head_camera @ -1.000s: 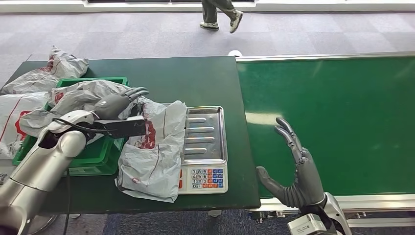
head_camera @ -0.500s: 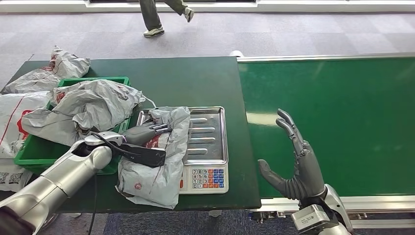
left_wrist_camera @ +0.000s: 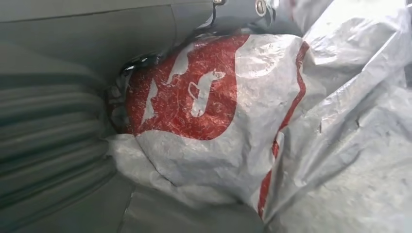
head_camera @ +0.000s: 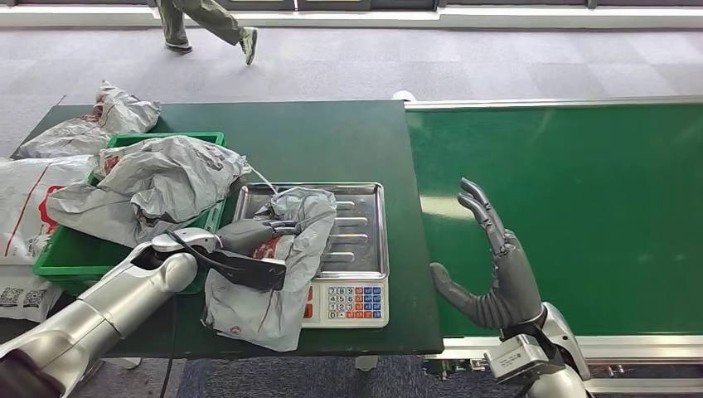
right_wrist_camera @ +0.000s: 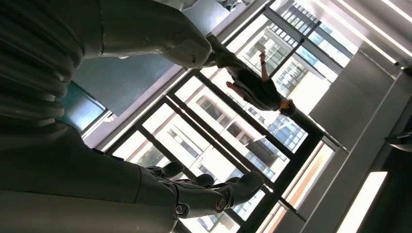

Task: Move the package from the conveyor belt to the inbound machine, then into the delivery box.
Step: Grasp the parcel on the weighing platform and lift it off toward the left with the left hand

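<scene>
Grey carpet tiles [head_camera: 464,62] stretch ahead of me at twelve o'clock, where a person [head_camera: 207,25] walks past. My right wrist view catches tall dark-framed windows [right_wrist_camera: 233,126], bright with daylight.

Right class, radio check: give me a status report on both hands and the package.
Left robot hand grips the package on the scale tray. Right robot hand open beside the conveyor belt. Green crate already piled with bags.

There were four grey packages [head_camera: 278,274], one green box [head_camera: 75,257], one scale [head_camera: 352,249], one conveyor belt [head_camera: 580,207], two robot hands [head_camera: 497,274] and one person [head_camera: 207,25].
</scene>
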You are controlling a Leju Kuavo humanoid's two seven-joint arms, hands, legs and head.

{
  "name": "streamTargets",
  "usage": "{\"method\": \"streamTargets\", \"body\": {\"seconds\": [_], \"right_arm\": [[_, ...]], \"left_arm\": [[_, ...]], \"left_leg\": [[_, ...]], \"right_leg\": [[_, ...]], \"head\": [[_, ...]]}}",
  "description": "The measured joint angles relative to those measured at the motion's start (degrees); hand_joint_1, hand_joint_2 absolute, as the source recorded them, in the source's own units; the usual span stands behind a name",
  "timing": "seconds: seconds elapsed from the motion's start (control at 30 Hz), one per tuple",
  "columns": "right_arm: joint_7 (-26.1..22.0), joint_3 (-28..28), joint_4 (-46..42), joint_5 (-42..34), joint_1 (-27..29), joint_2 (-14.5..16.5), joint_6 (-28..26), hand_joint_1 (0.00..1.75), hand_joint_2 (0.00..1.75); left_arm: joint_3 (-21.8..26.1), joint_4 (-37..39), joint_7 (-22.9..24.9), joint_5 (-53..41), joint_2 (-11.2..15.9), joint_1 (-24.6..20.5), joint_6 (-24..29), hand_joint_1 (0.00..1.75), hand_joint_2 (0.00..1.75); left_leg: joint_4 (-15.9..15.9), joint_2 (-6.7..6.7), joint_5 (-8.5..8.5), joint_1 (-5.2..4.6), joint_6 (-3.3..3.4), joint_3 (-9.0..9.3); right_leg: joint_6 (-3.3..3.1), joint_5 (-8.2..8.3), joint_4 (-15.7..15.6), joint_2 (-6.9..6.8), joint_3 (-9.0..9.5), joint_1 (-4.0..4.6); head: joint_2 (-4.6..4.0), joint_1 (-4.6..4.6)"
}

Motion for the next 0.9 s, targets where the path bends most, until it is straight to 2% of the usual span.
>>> {"method": "streamTargets", "body": {"seconds": [0.2,0.73,0.9], "right_arm": [[-0.01,0.01,-0.02,0.0,0.21,0.05,-0.18,0.0,1.75],[-1.08,0.01,-0.29,-0.82,1.87,0.25,1.02,0.0,1.75],[-1.21,-0.14,-0.34,-1.35,2.57,0.24,1.74,0.0,1.75]], "left_arm": [[-0.5,-1.02,0.61,0.01,0.11,0.49,0.88,1.75,1.75],[-0.96,-3.36,1.46,0.4,1.45,-0.06,-0.12,1.75,1.75],[-0.55,-6.46,3.14,1.52,2.9,-0.09,0.63,1.75,1.75]], "left_leg": [[-0.04,-0.31,-0.69,0.0,0.02,0.59],[-0.03,-0.17,-0.34,0.01,-0.12,0.98],[-0.03,0.03,-0.3,0.03,-0.17,0.97]], "right_leg": [[-0.05,-0.87,-0.04,-0.33,0.9,-0.01],[-0.1,-0.36,-0.03,-0.23,0.82,0.06],[-0.18,-0.25,-0.02,-0.03,0.63,0.08]], "head": [[0.0,0.01],[0.0,0.01],[0.0,0.0]]}}
